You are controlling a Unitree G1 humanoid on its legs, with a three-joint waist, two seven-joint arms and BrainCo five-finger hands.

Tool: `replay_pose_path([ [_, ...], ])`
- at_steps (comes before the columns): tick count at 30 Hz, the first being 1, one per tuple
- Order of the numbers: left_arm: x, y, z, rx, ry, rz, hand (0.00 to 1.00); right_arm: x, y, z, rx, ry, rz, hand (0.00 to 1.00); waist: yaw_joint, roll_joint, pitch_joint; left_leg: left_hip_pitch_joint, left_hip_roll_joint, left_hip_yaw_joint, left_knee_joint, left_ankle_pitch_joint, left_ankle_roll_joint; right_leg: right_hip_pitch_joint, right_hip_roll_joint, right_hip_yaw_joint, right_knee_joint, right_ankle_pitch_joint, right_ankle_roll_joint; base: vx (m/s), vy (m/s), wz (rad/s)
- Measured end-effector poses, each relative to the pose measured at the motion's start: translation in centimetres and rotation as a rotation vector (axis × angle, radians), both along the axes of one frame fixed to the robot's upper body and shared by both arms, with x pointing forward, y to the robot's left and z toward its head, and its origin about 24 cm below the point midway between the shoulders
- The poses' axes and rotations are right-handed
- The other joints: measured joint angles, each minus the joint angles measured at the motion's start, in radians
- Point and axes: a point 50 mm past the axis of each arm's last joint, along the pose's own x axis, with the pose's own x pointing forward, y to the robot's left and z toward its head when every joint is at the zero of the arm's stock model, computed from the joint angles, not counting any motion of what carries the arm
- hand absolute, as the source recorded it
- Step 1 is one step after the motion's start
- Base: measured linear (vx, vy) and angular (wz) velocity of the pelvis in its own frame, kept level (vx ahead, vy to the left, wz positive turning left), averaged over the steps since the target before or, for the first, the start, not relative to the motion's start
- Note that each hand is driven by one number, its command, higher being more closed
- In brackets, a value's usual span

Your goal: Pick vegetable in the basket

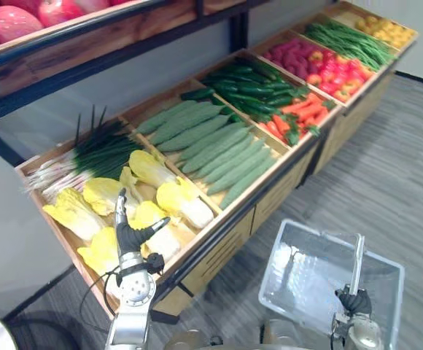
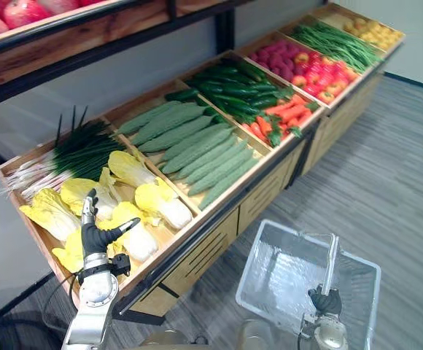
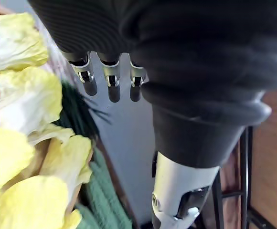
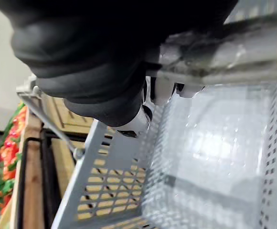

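Nothing picked yet: yellow leafy cabbages (image 1: pixel 186 205) lie in the end bin of the wooden produce stand (image 1: pixel 273 193).
The left hand (image 1: pixel 133 235) is held spread above them, gripping nothing; beside the stand, the grey plastic basket (image 1: pixel 288 270) is carried by its handle (image 1: pixel 356 259), the right hand (image 1: pixel 354 300) curled round it. Its bare floor is shown in the right wrist view; grasp and drop are judged outstanding.

Long wooden display stand (image 1: pixel 277 193), pink fruit (image 1: pixel 14 22) on upper shelf (image 1: pixel 87 45), grey striped floor (image 1: pixel 390 182)
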Motion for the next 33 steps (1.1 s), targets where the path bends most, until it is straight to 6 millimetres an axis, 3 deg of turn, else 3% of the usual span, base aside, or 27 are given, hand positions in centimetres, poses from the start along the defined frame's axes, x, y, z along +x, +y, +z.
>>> replay_pose_path([
  [1,0.1,0.0,0.3,0.012,-0.012,-0.006,0.00,-0.6,0.1,-0.2,0.011,0.007,-0.017,1.00,-0.003,-0.027,-0.002,-0.002,-0.004,0.000,0.016,-0.031,-0.025,0.008,-0.014,0.024,-0.044,0.025,0.055,0.19,-0.332,1.45],
  [2,0.1,-0.7,-0.3,-0.015,0.014,-0.015,0.00,-1.2,-0.5,-0.8,0.009,0.046,-0.045,1.00,0.020,-0.002,-0.011,-0.005,0.050,-0.029,0.028,-0.060,-0.057,0.014,0.020,-0.033,-0.009,0.000,0.019,0.16,-0.240,0.80],
  [4,0.1,-1.0,-0.4,-0.023,0.020,-0.019,0.00,-1.3,-0.6,-0.9,0.025,0.044,-0.059,1.00,0.052,0.012,-0.019,-0.021,0.092,-0.039,0.002,-0.051,-0.073,0.011,0.040,-0.080,-0.026,-0.002,-0.005,0.17,-0.325,0.58],
  [6,0.2,-1.0,-0.5,-0.016,0.025,-0.017,0.00,-1.4,-0.5,-1.6,0.065,0.059,-0.081,1.00,0.060,0.025,-0.025,-0.021,0.110,-0.055,-0.043,-0.014,-0.110,0.014,0.042,-0.124,-0.052,0.005,-0.023,0.10,-0.198,0.55],
  [11,0.4,-0.9,-2.7,-0.020,0.134,-0.006,0.00,-2.3,0.2,-2.9,0.141,0.109,-0.104,1.00,0.058,0.025,-0.025,-0.027,0.114,-0.060,-0.110,0.045,-0.117,0.044,0.021,-0.189,-0.093,0.015,-0.038,0.00,-0.081,0.40],
  [14,1.0,-0.8,-3.0,0.003,0.163,0.000,0.00,-3.0,0.4,-3.4,0.161,0.128,-0.125,1.00,0.057,0.015,-0.030,-0.057,0.110,-0.085,-0.121,0.066,-0.115,0.047,0.006,-0.230,-0.124,0.030,-0.042,-0.06,-0.014,0.40],
  [22,2.5,0.4,-4.2,0.064,0.254,0.041,0.00,-2.9,0.8,-3.5,0.167,0.138,-0.101,1.00,0.056,-0.012,-0.027,-0.076,0.111,-0.027,-0.174,0.104,-0.096,0.048,-0.012,-0.233,-0.202,0.086,-0.022,-0.04,0.031,0.06],
  [31,7.1,1.4,-2.7,0.165,0.244,0.059,0.00,-1.0,0.8,-2.3,0.136,0.074,-0.036,1.00,0.049,-0.043,0.022,-0.154,0.112,0.037,-0.189,0.142,-0.121,-0.050,-0.015,-0.207,-0.208,0.104,-0.019,0.02,0.004,-0.06],
  [33,8.6,1.5,-2.2,0.187,0.247,0.053,0.00,0.1,0.6,-1.4,0.116,0.028,-0.012,1.00,0.032,-0.045,0.050,-0.164,0.118,0.049,-0.188,0.145,-0.123,-0.072,-0.010,-0.202,-0.210,0.112,-0.024,0.05,-0.027,-0.13],
])
